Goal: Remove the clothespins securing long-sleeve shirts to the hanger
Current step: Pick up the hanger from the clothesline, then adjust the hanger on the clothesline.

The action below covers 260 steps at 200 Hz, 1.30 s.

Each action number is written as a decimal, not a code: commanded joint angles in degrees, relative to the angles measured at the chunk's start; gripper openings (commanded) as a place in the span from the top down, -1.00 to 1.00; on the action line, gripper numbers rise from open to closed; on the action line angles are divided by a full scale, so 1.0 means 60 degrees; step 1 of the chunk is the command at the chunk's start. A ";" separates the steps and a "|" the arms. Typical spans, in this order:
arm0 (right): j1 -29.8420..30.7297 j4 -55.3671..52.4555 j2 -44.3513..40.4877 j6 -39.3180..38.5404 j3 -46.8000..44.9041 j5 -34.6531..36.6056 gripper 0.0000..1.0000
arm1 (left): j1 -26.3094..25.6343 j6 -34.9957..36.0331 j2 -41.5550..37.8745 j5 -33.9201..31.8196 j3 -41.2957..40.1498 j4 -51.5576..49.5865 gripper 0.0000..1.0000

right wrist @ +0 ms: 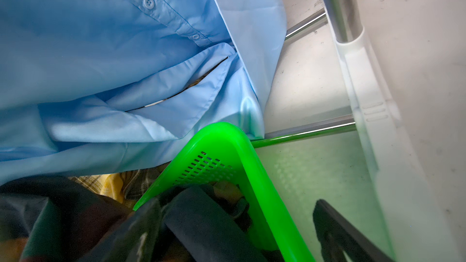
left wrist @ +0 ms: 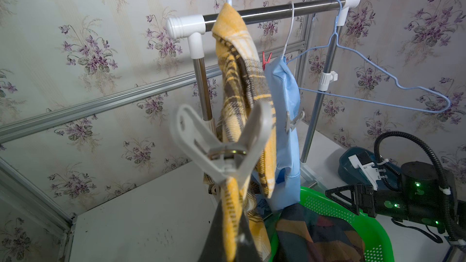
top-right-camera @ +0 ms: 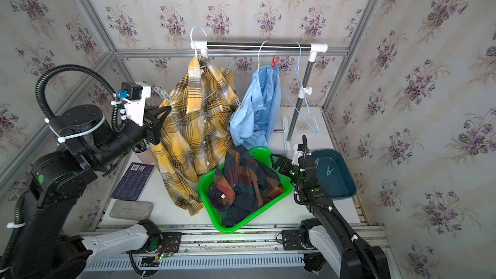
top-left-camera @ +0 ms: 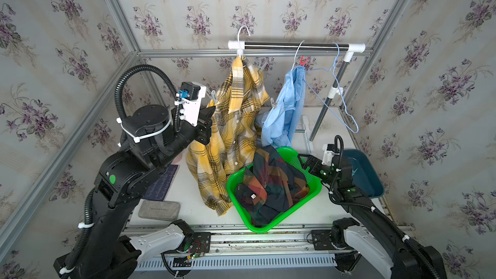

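Clothespins (left wrist: 292,122) are seen clipped on the two hung shirts. The one that matters is the grey pin (left wrist: 223,152) on an edge of the plaid shirt (top-left-camera: 236,119). It is found straight ahead of the left gripper (left wrist: 230,238), just beyond the fingers (left wrist: 216,238). Its long axis is lined up with the gripper's reach: the nose is turned toward the fingers and the two handles are splayed away from them in a V. The left gripper is clenched on a strip of plaid cloth just short of the nose, so the pin itself is not grasped. The left arm is by far the nearer. The right gripper (top-left-camera: 304,161) is spread wide and empty over the far corner of the basket (top-left-camera: 257,228), below the blue shirt (top-left-camera: 284,108).

The grey pin is made of pale plastic, with slotted handles and a metal ring spring at the pivot. Release is judged to need a squeeze on the handles, which are pointed away from the fingers. A red pin (top-left-camera: 303,60) is seen at the top of the blue shirt, and the check shirt (top-left-camera: 271,183) is heaped in the basket.
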 commanded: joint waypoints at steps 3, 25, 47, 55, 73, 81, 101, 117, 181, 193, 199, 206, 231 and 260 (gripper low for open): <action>0.0004 -0.0035 0.0088 0.0022 0.0047 0.0291 -0.89 | 0.0006 -0.0299 -0.0267 0.0231 -0.0072 0.0748 1.00; 0.0017 -0.0022 0.0366 0.0031 -0.0031 0.0187 -0.87 | 0.0008 -0.0325 -0.0521 0.0285 0.0256 0.0282 1.00; 0.0022 0.0055 0.0464 0.0147 -0.0123 0.0062 -0.86 | 0.0006 -0.0339 -0.0842 0.0437 0.0587 -0.0210 1.00; 0.0020 0.0071 0.0462 0.0178 -0.0170 0.0018 -0.86 | 0.0006 -0.0332 -0.1014 0.0552 0.0648 -0.0271 1.00; 0.0018 0.0044 0.0416 0.0237 -0.0232 -0.0072 -0.85 | 0.0006 -0.0282 -0.1191 0.0818 0.1058 -0.0489 1.00; 0.0019 0.0044 0.0381 0.0266 -0.0290 -0.0116 -0.85 | 0.0006 -0.0311 -0.1196 0.0956 0.1281 -0.0537 1.00; 0.0023 0.0058 0.0278 0.0435 -0.0527 -0.0200 -0.83 | 0.0007 -0.0250 -0.0988 0.1135 0.1996 -0.0540 1.00; 0.0067 0.0051 0.0028 0.0692 -0.0779 -0.0231 -0.82 | 0.0010 0.0020 -0.0652 0.1020 0.2768 -0.0543 1.00; 0.0363 -0.0255 -0.1326 0.1491 -0.1190 0.0100 -0.82 | 0.0006 0.1430 0.2073 0.0277 0.6467 0.0297 1.00; 0.0363 -0.0302 -0.1400 0.1453 -0.1108 0.0148 -0.83 | 0.0006 0.1253 0.2444 0.0508 0.6791 0.0722 1.00; 0.0365 -0.0368 -0.1379 0.1424 -0.1036 0.0162 -0.83 | 0.0009 0.1038 0.2562 0.0783 0.6868 0.1025 1.00; 0.0363 -0.0408 -0.1344 0.1377 -0.0971 0.0188 -0.83 | 0.0006 0.0755 0.2671 0.1078 0.6962 0.1441 1.00; 0.0385 -0.0221 -0.1191 0.1323 -0.0946 0.0193 -0.83 | 0.0006 -0.0295 0.3017 0.1693 0.7332 0.2789 1.00; 0.0869 0.0006 -0.1035 0.1184 -0.0697 0.0345 -0.83 | 0.0006 -0.1746 0.3494 0.2104 0.7271 0.4373 1.00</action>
